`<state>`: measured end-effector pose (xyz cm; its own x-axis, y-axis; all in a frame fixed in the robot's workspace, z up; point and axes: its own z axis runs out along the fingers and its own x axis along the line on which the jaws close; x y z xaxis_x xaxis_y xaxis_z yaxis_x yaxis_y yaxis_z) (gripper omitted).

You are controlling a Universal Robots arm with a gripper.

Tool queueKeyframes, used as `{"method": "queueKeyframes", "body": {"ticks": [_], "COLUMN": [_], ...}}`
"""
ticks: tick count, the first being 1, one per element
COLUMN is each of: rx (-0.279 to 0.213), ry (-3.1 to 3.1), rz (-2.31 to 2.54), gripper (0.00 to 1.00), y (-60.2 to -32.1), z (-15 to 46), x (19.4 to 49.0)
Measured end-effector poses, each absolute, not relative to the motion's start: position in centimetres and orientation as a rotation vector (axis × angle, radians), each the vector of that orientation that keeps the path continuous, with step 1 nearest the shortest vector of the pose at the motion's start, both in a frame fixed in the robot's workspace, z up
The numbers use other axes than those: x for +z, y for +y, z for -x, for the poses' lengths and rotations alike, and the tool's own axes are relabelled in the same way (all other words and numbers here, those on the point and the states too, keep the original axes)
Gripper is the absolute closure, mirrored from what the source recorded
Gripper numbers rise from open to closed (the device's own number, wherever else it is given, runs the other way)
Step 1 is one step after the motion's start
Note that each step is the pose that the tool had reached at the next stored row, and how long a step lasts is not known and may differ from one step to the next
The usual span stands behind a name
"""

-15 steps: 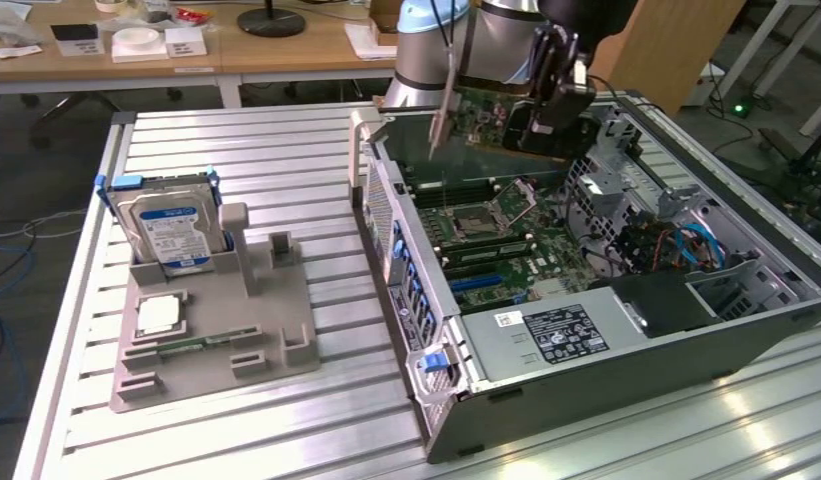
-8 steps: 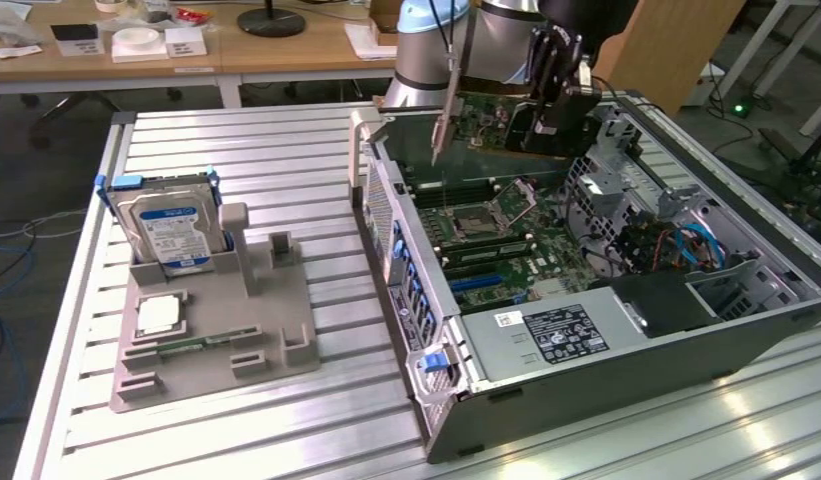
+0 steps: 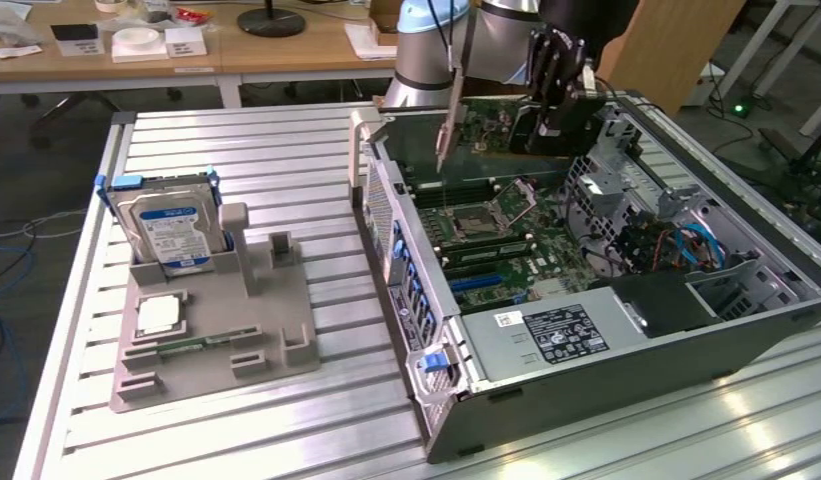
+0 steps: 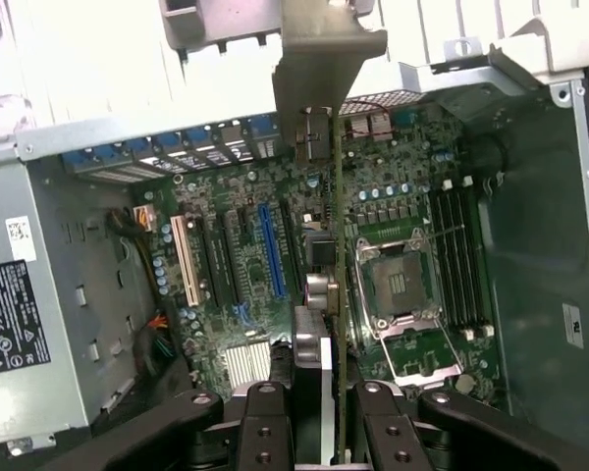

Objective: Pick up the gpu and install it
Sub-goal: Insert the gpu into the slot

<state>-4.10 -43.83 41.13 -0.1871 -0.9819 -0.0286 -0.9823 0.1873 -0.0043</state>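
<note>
On the exterior view's left, the slatted metal surface (image 3: 250,150) ended in a raised rail. One grey holder (image 3: 210,360) sat near that edge. It carried one blue-labelled hard drive (image 3: 170,225) standing upright, one square chip (image 3: 159,315) lying flat and one narrow memory stick (image 3: 197,343) in a groove. A bare strip of slats ran between the holder and the case.

Next came one open computer case (image 3: 403,270) lying on its side, with the motherboard (image 3: 504,250) facing up and walls on all four sides. One power supply (image 3: 550,335) filled the near end. One bundle of blue cables (image 3: 697,245) sat by the wall on the exterior view's right.

One arm (image 3: 430,40) reached down at the far end of the case. Its hand (image 3: 554,120) was clamped on the gpu (image 3: 497,125), one finger on each face. The card stood on edge over the far part of the board, with its metal bracket (image 3: 450,110) just beside the case's rear wall. Its lower edge looked clear of the board, but I could not tell for certain whether it touched.

Seen from the wrist, the hand (image 4: 326,432) held the gpu (image 4: 340,294) edge-on and the bracket (image 4: 329,59) pointed at the rear wall. The card ran between one blue slot (image 4: 270,250) and one processor socket (image 4: 398,285), with little room on either side. One white slot (image 4: 188,260) lay beyond the blue one, nearer the power supply.
</note>
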Motion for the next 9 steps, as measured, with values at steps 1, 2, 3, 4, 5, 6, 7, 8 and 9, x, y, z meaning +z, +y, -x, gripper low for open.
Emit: {"method": "queueKeyframes", "body": {"ticks": [1,2,3,4,5,6,7,8,9], "rx": [0.023,0.021,0.019,0.016,0.013,0.010,0.007,0.006,0.006], "ry": [2.392,2.389,2.387,2.385,2.382,2.379,2.376,2.374,2.370], "rz": [1.997,1.999,1.998,1.997,1.996,1.996,1.996,1.998,2.002], "gripper": [0.72,0.72,0.72,0.72,0.72,0.72,0.72,0.72,0.72], "y": [-43.83,-43.83,-43.83,-43.83,-43.83,-43.83,-43.83,-43.83,-43.83], "z": [4.09,4.10,4.10,4.10,4.09,4.10,4.09,4.09,4.09], "x": [41.11,41.07,41.02,40.97,40.91,40.85,40.79,40.74,40.71]}}
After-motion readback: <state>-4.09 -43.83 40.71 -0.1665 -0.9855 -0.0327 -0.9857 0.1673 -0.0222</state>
